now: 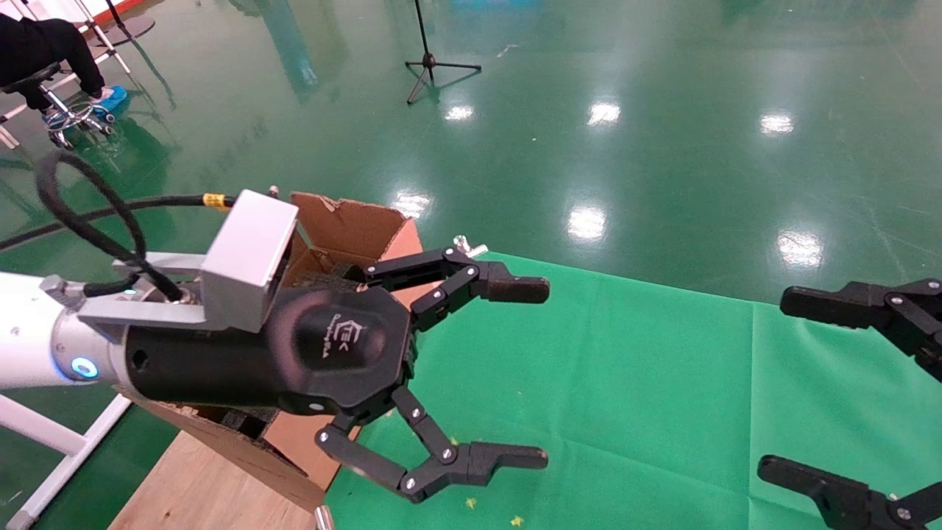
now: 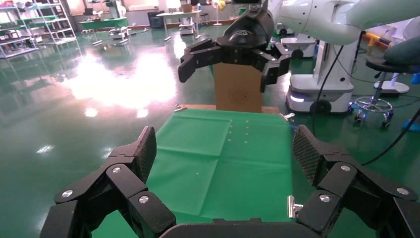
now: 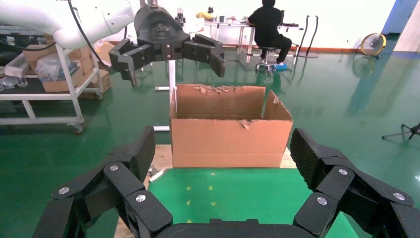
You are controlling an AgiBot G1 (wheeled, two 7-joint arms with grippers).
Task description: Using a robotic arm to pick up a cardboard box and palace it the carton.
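Though draped mostly in green cloth, leaves bare wood at the left end of the tabletop (image 1: 625,368). Carries the carton (image 1: 346,221) on that wooden end, upright, top open, flaps ragged, something dark like foam just showing inside. Reaches in from the left as the robotic arm (image 1: 29,346), white, with a silver camera block and a looped black cable, level above the carton's near side. Ends in the left hand (image 1: 544,374), fingers spread wide apart, gripping nothing, tips out past the carton over the green cloth. Appears in the right wrist view raised above the carton's open top, apart from it. Holds the right hand (image 1: 773,384) at the right side of the cloth, well apart, likewise wide open and empty, facing the left hand.
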